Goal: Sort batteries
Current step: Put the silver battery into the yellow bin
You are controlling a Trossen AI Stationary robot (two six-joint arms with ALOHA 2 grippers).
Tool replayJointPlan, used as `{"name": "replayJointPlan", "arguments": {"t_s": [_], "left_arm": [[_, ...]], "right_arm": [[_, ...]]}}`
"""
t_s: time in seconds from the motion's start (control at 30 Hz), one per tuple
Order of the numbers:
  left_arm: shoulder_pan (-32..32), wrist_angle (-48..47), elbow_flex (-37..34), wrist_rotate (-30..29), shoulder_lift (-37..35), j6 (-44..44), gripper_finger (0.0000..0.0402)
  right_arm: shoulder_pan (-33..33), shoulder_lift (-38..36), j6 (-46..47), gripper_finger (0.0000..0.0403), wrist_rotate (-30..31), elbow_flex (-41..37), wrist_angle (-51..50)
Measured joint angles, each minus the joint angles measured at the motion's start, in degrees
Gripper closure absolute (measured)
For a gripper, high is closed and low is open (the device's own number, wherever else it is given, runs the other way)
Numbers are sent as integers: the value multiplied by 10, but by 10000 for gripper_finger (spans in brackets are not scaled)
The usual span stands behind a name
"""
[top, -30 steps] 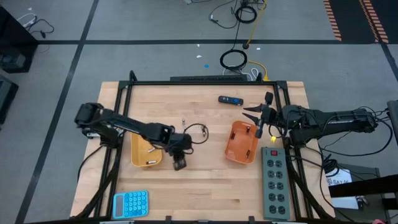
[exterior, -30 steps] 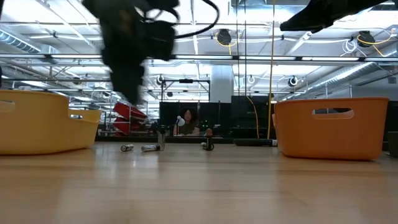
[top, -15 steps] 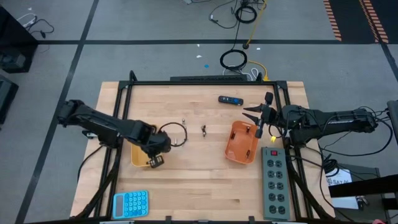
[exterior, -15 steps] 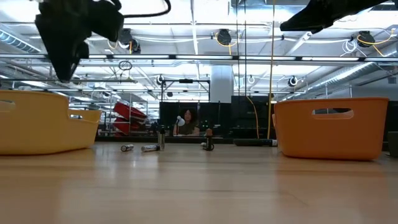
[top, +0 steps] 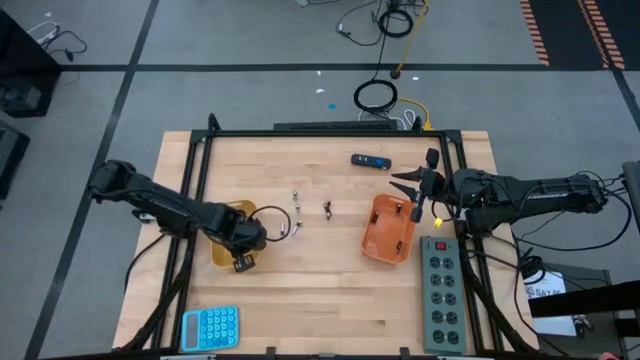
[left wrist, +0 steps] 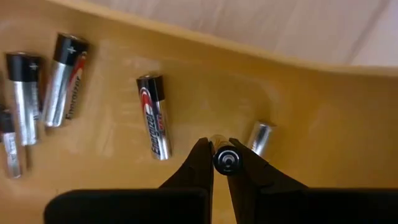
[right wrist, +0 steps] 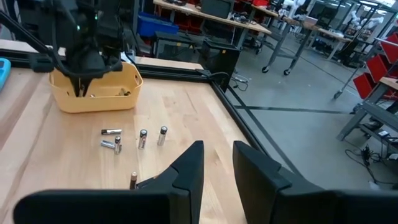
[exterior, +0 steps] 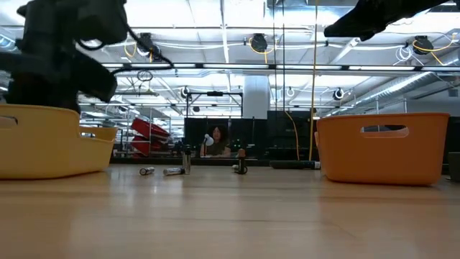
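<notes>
Cell pinched over yellow tray

Batteries are the matter here. The left tool (left wrist: 222,163) is pressed together on one small cylindrical cell (left wrist: 225,161), seen end-on between its dark tapered fingers, and it hangs inside the yellow plastic tray (top: 226,242). Just beyond its tips, on the tray's smooth glossy floor, lie more AA cells: one silver-and-black with a red mark and lettering too small to read (left wrist: 153,117), a plain silvery one (left wrist: 260,136) right beside the tips, and off to one side a cluster of three (left wrist: 64,79), the largest bearing what looks like "Energizer" along its length.

Loose batteries (right wrist: 142,138) lie and stand on the pale wood-grain bench (top: 330,290) between the two tools, outside either tray; the low view shows two lying flat (exterior: 162,171) and others upright.

The right tool (right wrist: 217,163) hovers well apart from them, above the orange tray (top: 389,228), with its fingers a little spread and nothing between them. Near it sit a grey power strip (top: 440,290), with a black-and-blue oblong device (top: 370,160) farther along the bench. A blue calculator (top: 210,326) lies near the left tool.
</notes>
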Motion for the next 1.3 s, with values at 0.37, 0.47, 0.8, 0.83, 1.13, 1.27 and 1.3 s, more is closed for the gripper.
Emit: {"name": "replayJointPlan", "arguments": {"t_s": [0.37,0.47,0.8,0.83,1.13,1.27,1.3], "left_arm": [[0,107,-60,0,0,37,363],[0,116,-66,0,-1,45,362],[0,122,-68,-9,0,43,316],[0,122,-68,-9,0,40,310],[-6,121,-68,-45,0,30,259],[-12,113,-68,-63,0,30,239],[-14,111,-68,-67,0,30,236]], "right_arm": [[0,0,11,326,-2,0,37],[0,0,20,326,-3,0,37],[0,16,33,326,-2,0,36],[0,18,34,326,-2,0,36],[0,27,48,326,-1,0,38],[-3,35,40,326,1,7,61],[-7,42,38,326,1,15,61]]}}
